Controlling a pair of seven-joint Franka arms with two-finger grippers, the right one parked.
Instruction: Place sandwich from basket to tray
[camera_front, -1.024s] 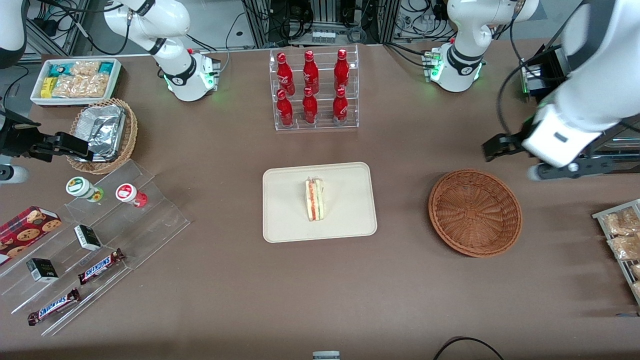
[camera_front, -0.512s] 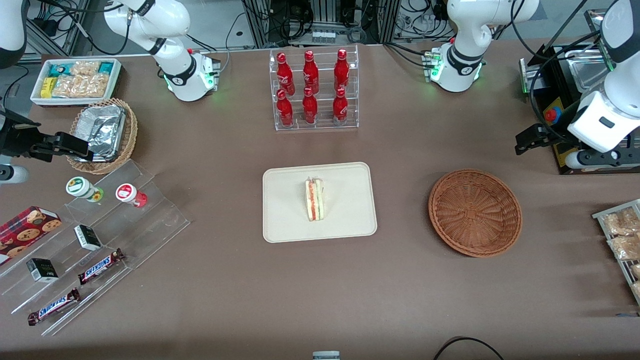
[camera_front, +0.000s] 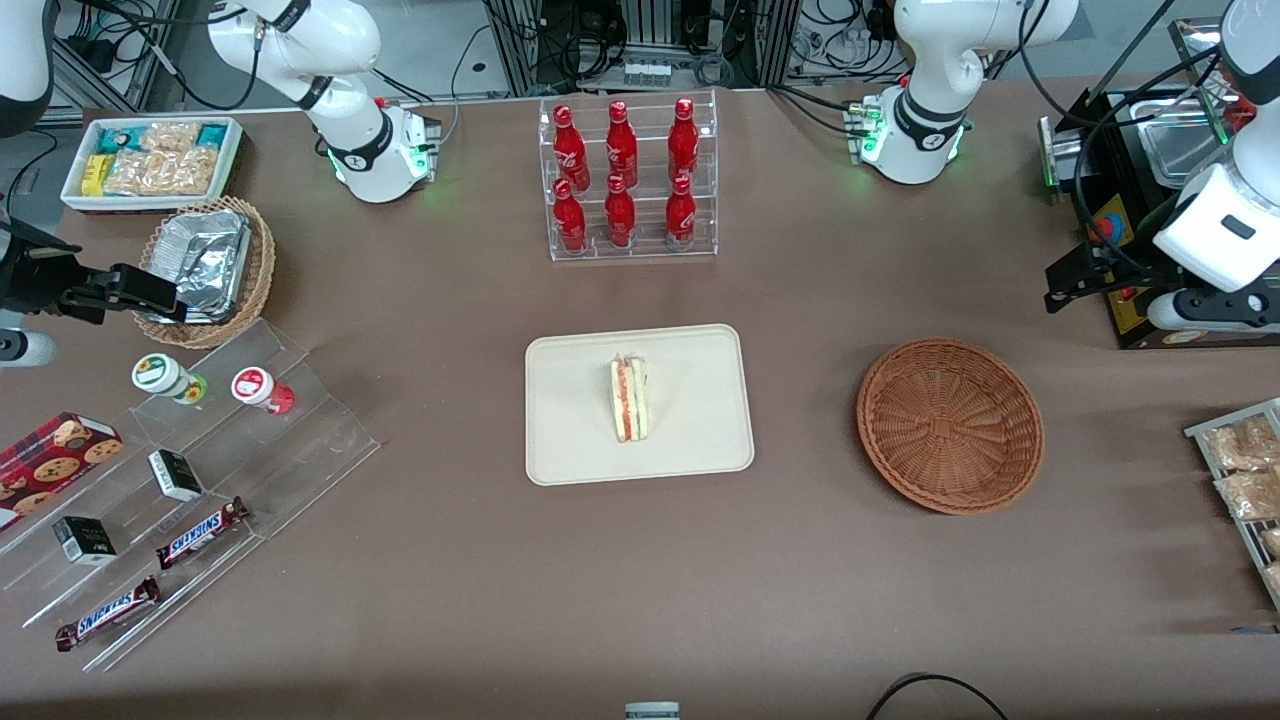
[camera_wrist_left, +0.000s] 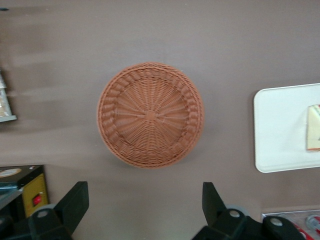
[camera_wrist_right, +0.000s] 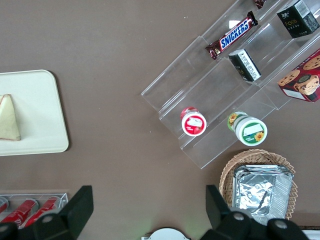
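Observation:
The sandwich (camera_front: 630, 400), a pale wedge with red and green filling, lies on the cream tray (camera_front: 690, 440) at the table's middle. The reddish-brown wicker basket (camera_front: 950, 425) sits beside the tray toward the working arm's end, with nothing in it. My left gripper (camera_front: 1062, 285) hangs open and holds nothing, above the table and farther from the front camera than the basket. The left wrist view looks down on the basket (camera_wrist_left: 150, 115), the tray's end (camera_wrist_left: 280, 130) and a corner of the sandwich (camera_wrist_left: 314, 135), with the gripper (camera_wrist_left: 144, 192) wide open. The right wrist view also catches the sandwich (camera_wrist_right: 9, 117) on the tray (camera_wrist_right: 40, 125).
A black box with a red button (camera_front: 1120, 230) stands right beside the gripper. A rack of bagged snacks (camera_front: 1240, 470) lies at the working arm's end. An acrylic rack of red bottles (camera_front: 628, 180) stands farther back. Stepped acrylic shelves (camera_front: 200, 470) and a foil-filled tan basket (camera_front: 205, 265) sit toward the parked arm's end.
My left arm has swung away from the basket toward its own end of the table, with the gripper still open. The sandwich, tray and basket have not moved.

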